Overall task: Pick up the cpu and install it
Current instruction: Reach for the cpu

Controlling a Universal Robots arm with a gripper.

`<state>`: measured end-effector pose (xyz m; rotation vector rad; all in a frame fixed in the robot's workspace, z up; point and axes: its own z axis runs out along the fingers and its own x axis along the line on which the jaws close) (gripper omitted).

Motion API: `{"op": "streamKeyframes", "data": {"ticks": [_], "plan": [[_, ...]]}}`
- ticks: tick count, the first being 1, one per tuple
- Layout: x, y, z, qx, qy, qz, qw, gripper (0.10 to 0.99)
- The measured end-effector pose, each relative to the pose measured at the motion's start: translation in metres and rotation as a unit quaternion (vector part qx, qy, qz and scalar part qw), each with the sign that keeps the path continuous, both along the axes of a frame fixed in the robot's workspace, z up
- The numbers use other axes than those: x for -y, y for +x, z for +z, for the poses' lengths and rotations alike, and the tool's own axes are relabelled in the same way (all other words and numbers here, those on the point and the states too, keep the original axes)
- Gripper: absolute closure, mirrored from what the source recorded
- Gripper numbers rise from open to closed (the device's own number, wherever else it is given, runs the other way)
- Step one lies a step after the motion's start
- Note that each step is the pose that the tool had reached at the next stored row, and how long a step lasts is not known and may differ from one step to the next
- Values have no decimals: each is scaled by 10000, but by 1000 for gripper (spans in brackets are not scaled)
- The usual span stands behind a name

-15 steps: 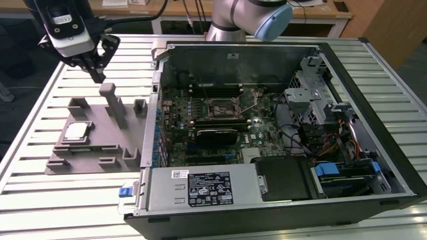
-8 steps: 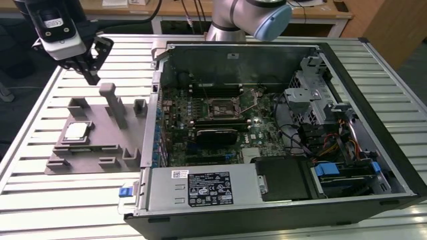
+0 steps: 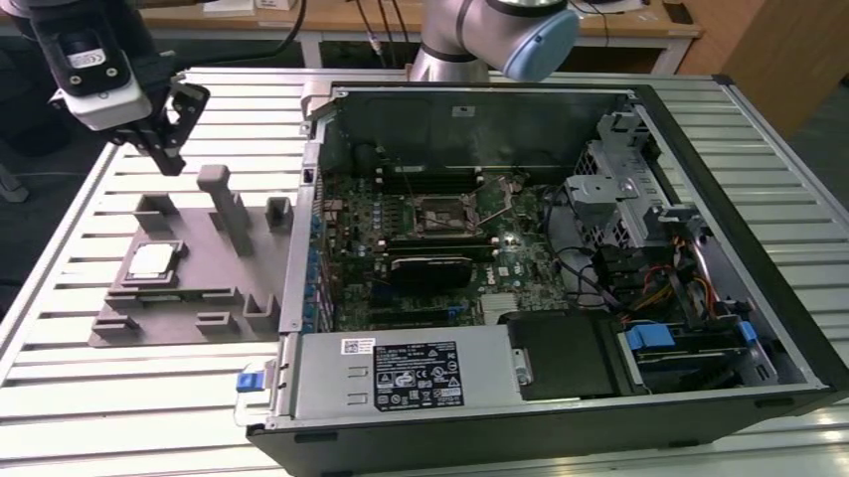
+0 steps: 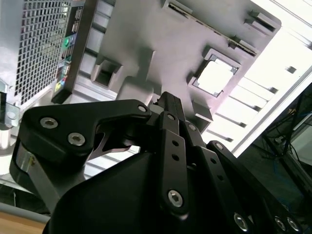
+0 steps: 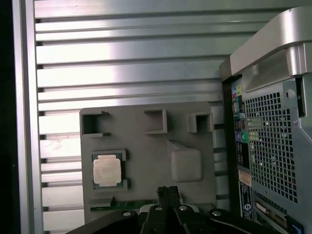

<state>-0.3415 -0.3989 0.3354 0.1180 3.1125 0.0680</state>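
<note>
We see a slatted metal worktop point(image 3: 80, 397) that carries everything. The biggest thing on it is an open computer case point(image 3: 743, 199), which lies on the exterior view's right of the gripper point(image 3: 170, 159). Inside the case is a green motherboard point(image 3: 398, 229) with a square socket point(image 3: 444, 214), well apart from the gripper. Behind the case stands the grey robot arm point(image 3: 491, 35).

At the near side of the case sits a silver power supply point(image 3: 332, 383). It bears a white label point(image 3: 414, 373) with black print, too small for us to tell the words. In the first wrist view the back of the case has small coloured stickers point(image 5: 237, 131) beside the ports; their writing is also not clear.

Under the gripper lies a grey plastic plate point(image 3: 199, 288) with upright blocks point(image 3: 219, 194). The gripper hangs above the far part of this plate, apart from it, and touches nothing. Its black fingers point(image 5: 168, 191) are pressed together and carry nothing, as we also see in the second wrist view point(image 4: 168, 100).

The cpu point(image 3: 150, 262) rests flat in a square recess of the plate, below the gripper and to the side of it. Its pale metal top faces up in both wrist views point(image 5: 107, 170) point(image 4: 214, 78). It is not yet picked up.
</note>
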Motion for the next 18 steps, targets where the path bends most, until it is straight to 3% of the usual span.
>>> {"op": "streamKeyframes", "data": {"ticks": [7, 18], "plan": [[-4, -158, -124, 1, 0, 0, 10000, 980], [-23, -327, -322, 1, 0, 0, 10000, 980]]}}
